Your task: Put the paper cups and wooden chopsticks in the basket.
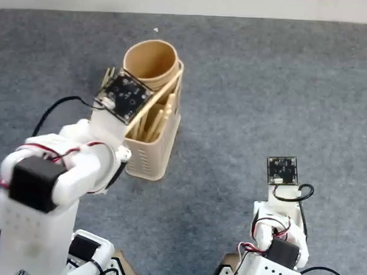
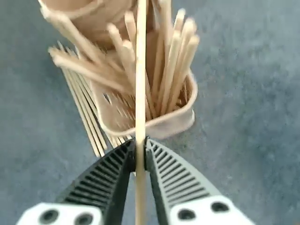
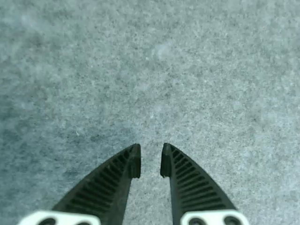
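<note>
A beige slotted basket [image 1: 154, 156] stands on the grey carpet, with several wooden chopsticks [image 2: 176, 61] upright in it and a tan paper cup [image 1: 151, 63] at its far end. My left gripper [image 2: 140, 146] hangs over the basket's near rim [image 2: 168, 123], shut on one long chopstick [image 2: 140, 70] that points across the basket toward the cup [image 2: 89, 14]. Several more chopsticks [image 2: 86, 112] lie flat on the carpet beside the basket. My right gripper [image 3: 150, 161] hovers over bare carpet, open by a narrow gap and holding nothing.
The right arm [image 1: 282, 171] sits folded near the front edge, well apart from the basket. Grey carpet [image 1: 263, 86] spreads open to the right and behind the basket.
</note>
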`<action>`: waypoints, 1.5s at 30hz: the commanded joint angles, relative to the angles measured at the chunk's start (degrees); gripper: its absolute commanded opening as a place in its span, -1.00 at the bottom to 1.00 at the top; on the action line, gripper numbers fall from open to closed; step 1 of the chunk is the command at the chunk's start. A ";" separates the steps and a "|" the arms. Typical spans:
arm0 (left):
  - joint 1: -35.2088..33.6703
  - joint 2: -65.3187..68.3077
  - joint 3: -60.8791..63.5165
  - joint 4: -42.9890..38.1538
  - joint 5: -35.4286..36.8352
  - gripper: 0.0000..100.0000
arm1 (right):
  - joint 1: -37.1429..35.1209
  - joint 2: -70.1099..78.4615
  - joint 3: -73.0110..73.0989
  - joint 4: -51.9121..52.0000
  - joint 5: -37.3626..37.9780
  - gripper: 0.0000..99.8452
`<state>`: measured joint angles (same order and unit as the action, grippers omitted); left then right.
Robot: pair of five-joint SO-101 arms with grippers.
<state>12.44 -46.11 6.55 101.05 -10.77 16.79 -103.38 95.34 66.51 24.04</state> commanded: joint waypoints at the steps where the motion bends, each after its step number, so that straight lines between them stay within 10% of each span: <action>1: -0.22 0.13 -9.10 0.18 -0.18 -0.99 | 0.84 -0.13 8.92 -0.04 0.53 -0.82; 13: 5.49 0.04 -9.54 -11.25 0.09 -0.99 | 0.84 -0.13 8.92 -0.13 0.53 -0.82; 27: 1.63 -26.33 52.97 -78.77 2.29 -0.99 | 0.57 -0.13 8.92 -0.13 0.53 -0.82; 45: 0.66 -23.69 62.64 -89.41 2.29 -0.70 | 0.57 -0.13 8.92 -0.13 0.53 -0.82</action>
<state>13.41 -70.02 72.84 12.44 -8.66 16.79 -103.38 95.34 66.51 24.04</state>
